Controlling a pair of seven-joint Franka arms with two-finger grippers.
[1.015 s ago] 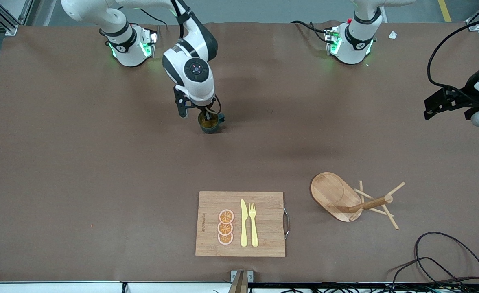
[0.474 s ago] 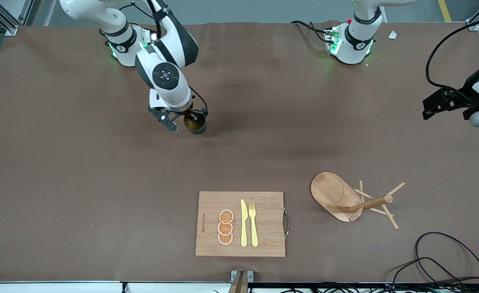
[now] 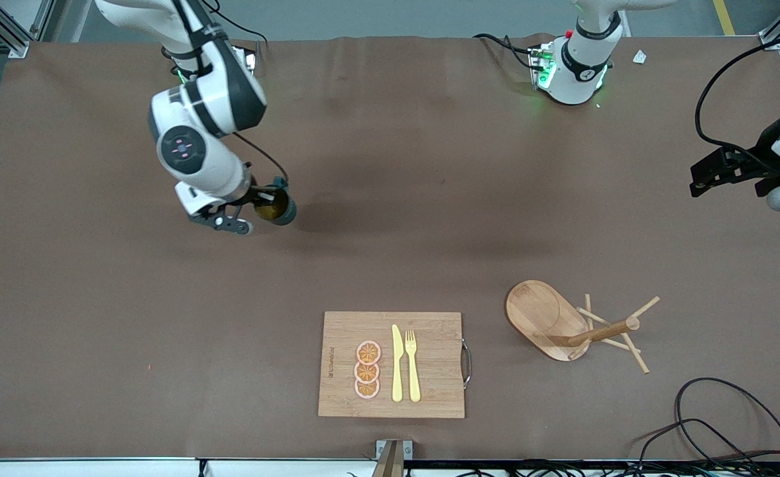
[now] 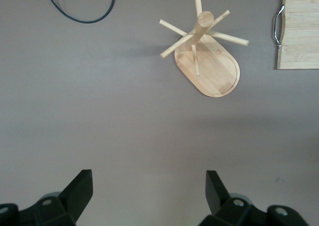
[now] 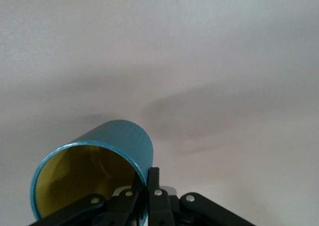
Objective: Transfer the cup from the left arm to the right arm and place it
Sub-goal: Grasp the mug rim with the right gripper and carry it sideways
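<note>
Over the table (image 3: pixel 98 298) toward the right arm's end | right tool (image 3: pixel 260 211) pinches the cup (image 3: pixel 277 209) by its rim, carried aloft, so handover looks done, placing remains | left tool (image 4: pixel 149 193) spread, empty, waiting high over bare table near the mug tree (image 3: pixel 572 324)

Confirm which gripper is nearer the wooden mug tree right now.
Left. The left gripper, open, hangs over bare table toward the left arm's end, as does the mug tree. The right gripper, shut on the cup, is toward the right arm's end.
</note>
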